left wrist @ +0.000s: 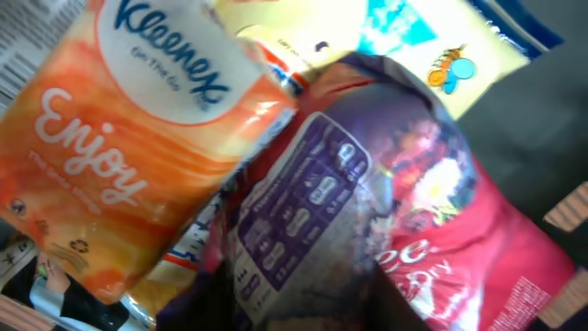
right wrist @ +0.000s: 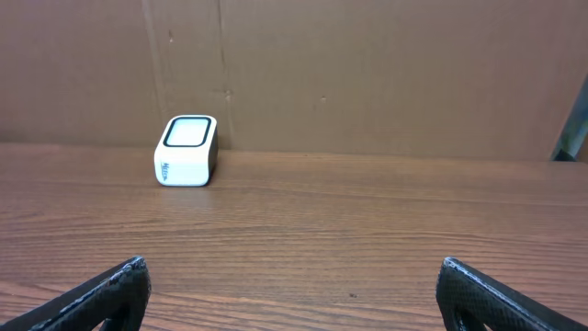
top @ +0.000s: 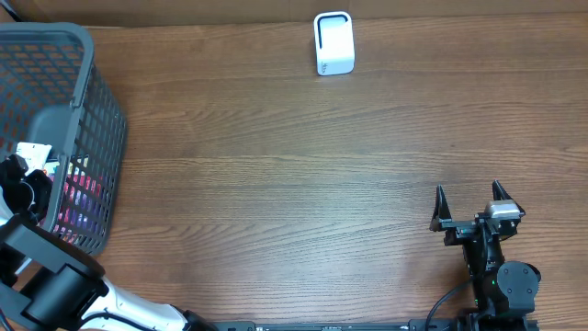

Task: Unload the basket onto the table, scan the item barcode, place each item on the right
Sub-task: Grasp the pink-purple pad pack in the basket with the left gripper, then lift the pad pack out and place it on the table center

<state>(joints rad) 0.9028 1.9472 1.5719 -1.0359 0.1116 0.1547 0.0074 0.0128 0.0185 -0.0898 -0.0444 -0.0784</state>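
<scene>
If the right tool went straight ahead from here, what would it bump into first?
Probably the brown wall behind the table; the white scanner sits left of the right tool's line. Depth is unclear.

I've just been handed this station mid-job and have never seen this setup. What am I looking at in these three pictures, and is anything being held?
Two robot arms sit at a wooden table. The overhead view looks straight down, and the other two pictures come from a camera on each wrist. The left arm reaches into the grey basket at the table's left edge. Its camera sits close against packets: an orange Kleenex pack and a purple-and-red pouch. Its fingers are closing on the purple-and-red pouch. The right gripper rests open and empty near the front, facing the white scanner at the table's far edge.
</scene>
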